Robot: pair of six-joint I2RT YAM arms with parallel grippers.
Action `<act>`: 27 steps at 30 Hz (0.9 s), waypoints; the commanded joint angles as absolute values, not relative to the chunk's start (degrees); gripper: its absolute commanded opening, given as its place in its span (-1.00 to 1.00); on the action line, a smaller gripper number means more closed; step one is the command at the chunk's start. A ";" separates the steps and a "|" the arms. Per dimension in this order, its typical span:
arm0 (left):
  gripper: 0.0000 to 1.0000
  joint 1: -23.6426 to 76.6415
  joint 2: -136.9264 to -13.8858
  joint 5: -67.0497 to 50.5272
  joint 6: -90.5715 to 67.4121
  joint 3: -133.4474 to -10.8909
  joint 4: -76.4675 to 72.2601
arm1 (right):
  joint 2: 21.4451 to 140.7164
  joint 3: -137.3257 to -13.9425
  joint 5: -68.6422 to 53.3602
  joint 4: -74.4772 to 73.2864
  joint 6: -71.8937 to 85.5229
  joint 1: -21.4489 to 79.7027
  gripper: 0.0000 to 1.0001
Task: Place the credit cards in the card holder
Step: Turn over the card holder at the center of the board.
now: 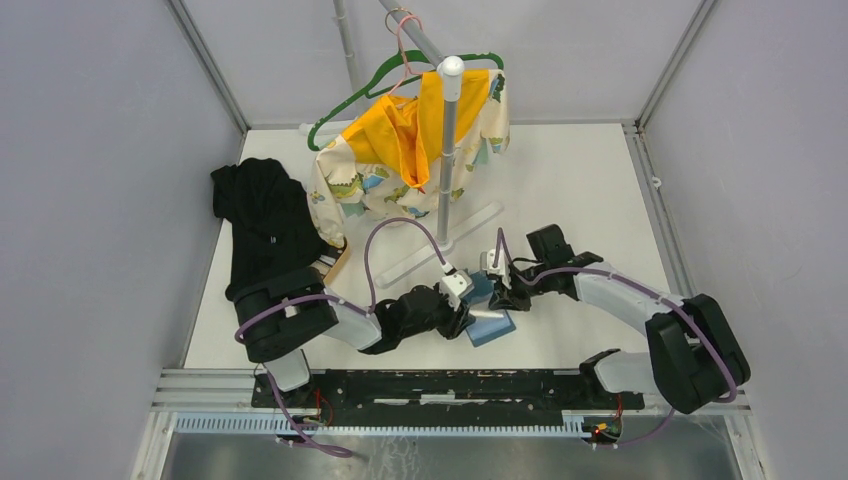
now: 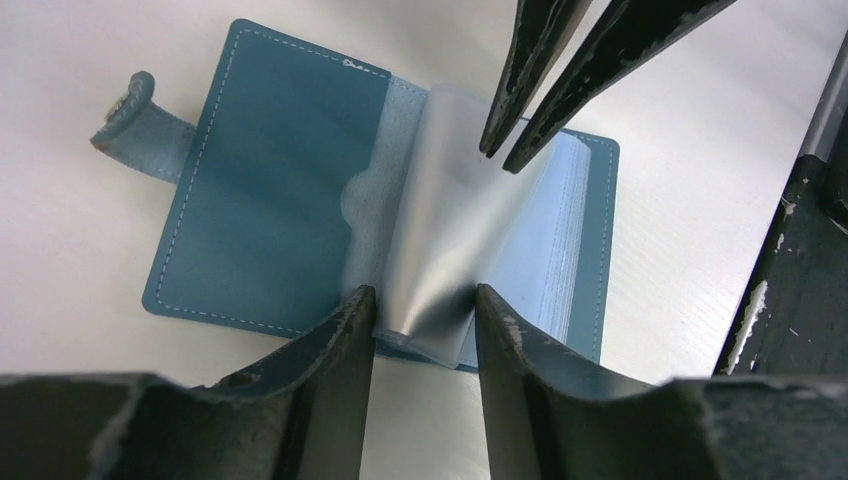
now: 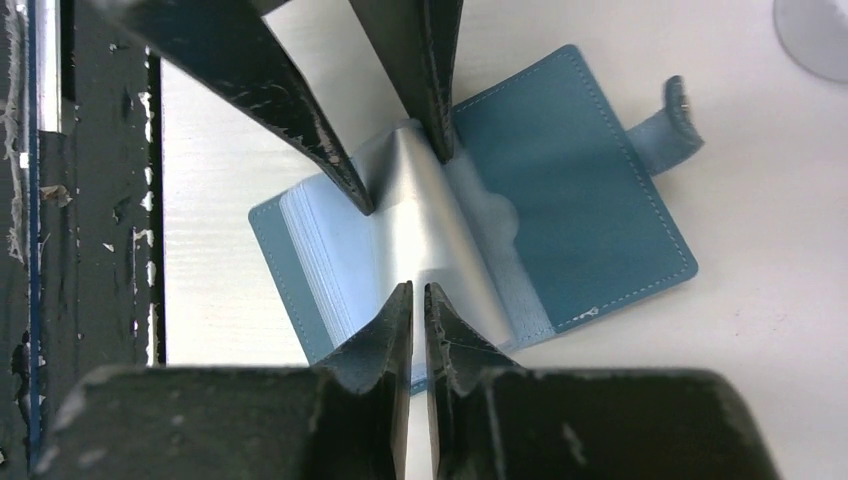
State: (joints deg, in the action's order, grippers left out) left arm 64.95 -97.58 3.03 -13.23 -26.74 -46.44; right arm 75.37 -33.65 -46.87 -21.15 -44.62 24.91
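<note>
Left gripper (image 2: 423, 291) fills the foreground, half spread, its fingers (image 2: 340, 340) straddling the raised clear sleeve (image 2: 440, 230) and not yet pinching it. Below lies the white bench (image 2: 60, 250), with the card holder (image 2: 270, 190) open on it. Right gripper (image 2: 500, 160), at 12 o'clock, hovers nearly shut over the sleeve. The snap tab (image 2: 130, 110) sits at 10 o'clock. No credit cards show. Best to part the pocket mouth gently, without creasing it. No lettering is readable.

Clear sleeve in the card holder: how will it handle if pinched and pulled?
Probably floppy: the sleeve bows into an arch between the left fingers. Likely slippery, since it looks glossy and thin. The card holder looks light and lies loose on the table, so a pull may drag it.
</note>
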 commanded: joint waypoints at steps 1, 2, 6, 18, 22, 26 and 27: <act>-0.10 64.93 -97.87 4.03 -14.18 -27.07 -46.04 | 71.93 -35.29 -51.26 -21.34 -46.79 23.85 -0.71; -0.13 64.89 -97.64 3.85 -14.60 -27.18 -45.87 | 71.43 -35.09 -51.54 -21.45 -47.52 23.87 -0.69; -0.20 64.95 -97.19 2.22 -17.52 -27.89 -44.80 | 67.89 -34.46 -53.05 -23.36 -53.48 23.84 -0.55; -0.21 63.38 -98.03 -4.18 -33.20 -30.84 -39.64 | 57.29 -23.91 -46.45 -21.35 -75.75 24.13 0.15; -0.21 62.09 -98.99 -6.89 -36.80 -30.56 -41.68 | 59.12 -23.48 -42.82 -18.50 -74.00 25.11 0.15; -0.22 61.30 -99.24 -7.70 -37.98 -30.17 -42.27 | 59.00 -22.30 -39.23 -13.62 -70.36 26.89 0.16; -0.21 61.10 -99.30 -8.00 -38.30 -29.96 -42.63 | 59.06 -22.15 -38.44 -12.94 -70.15 27.55 0.16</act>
